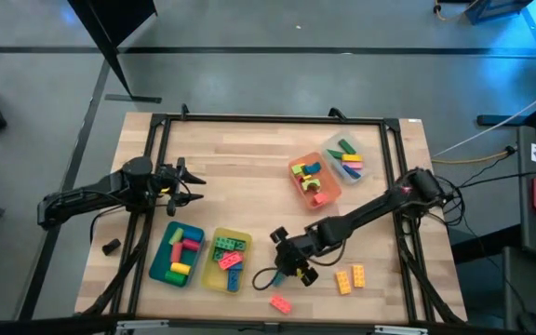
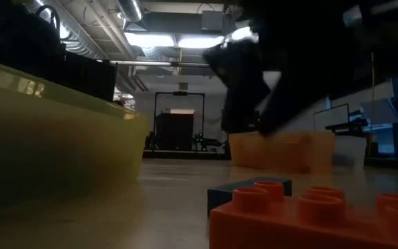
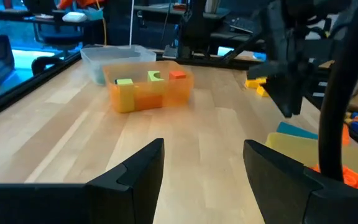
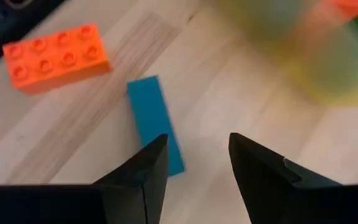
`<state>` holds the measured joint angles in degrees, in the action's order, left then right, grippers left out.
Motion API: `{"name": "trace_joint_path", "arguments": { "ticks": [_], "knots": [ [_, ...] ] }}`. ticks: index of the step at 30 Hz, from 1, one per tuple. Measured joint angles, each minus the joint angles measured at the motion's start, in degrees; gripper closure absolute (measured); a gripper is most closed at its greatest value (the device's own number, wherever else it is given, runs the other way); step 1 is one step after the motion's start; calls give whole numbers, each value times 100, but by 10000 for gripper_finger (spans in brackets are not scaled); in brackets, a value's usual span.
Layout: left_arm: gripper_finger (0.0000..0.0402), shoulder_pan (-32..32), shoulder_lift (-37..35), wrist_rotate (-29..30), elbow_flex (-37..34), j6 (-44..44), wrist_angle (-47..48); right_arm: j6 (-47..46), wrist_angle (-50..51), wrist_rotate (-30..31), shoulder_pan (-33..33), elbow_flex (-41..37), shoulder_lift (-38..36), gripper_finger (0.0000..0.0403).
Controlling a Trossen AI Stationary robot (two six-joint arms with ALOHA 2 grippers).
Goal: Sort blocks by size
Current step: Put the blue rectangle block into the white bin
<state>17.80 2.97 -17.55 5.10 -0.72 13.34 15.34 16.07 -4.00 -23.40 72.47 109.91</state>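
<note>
Right wrist view: the right tool, fingers spread, hovers over the blue bar, which runs lengthwise toward it, slightly off-centre. Left tool parked open, far off.

blue bar block, orange studded block, yellow tray, teal tray

One camera looks straight down on the whole desk, one sits at desk level, close behind the orange brick that the right wrist camera also sees.
</note>
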Motion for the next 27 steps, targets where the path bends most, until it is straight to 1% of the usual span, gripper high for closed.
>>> {"name": "trace_joint_path", "arguments": {
  "ticks": [4,8,20,22,24,26,27],
  "knots": [
    [196,1,29,5,0,95,5,1,-6,-177,-27,-4,273,233],
    [196,2,30,11,0,97,6,13,-22,-327,-69,-2,352,233],
    [196,1,30,23,0,81,6,-84,-12,-324,-101,9,672,235],
    [196,0,30,23,0,75,7,-226,4,-244,-101,19,672,248],
    [196,2,30,24,0,75,6,-339,136,-203,-103,92,655,272],
    [196,0,30,23,0,75,6,-352,371,-148,-101,215,636,298],
    [196,1,30,25,0,75,8,-351,566,-101,-96,301,618,301]
  ]
}}
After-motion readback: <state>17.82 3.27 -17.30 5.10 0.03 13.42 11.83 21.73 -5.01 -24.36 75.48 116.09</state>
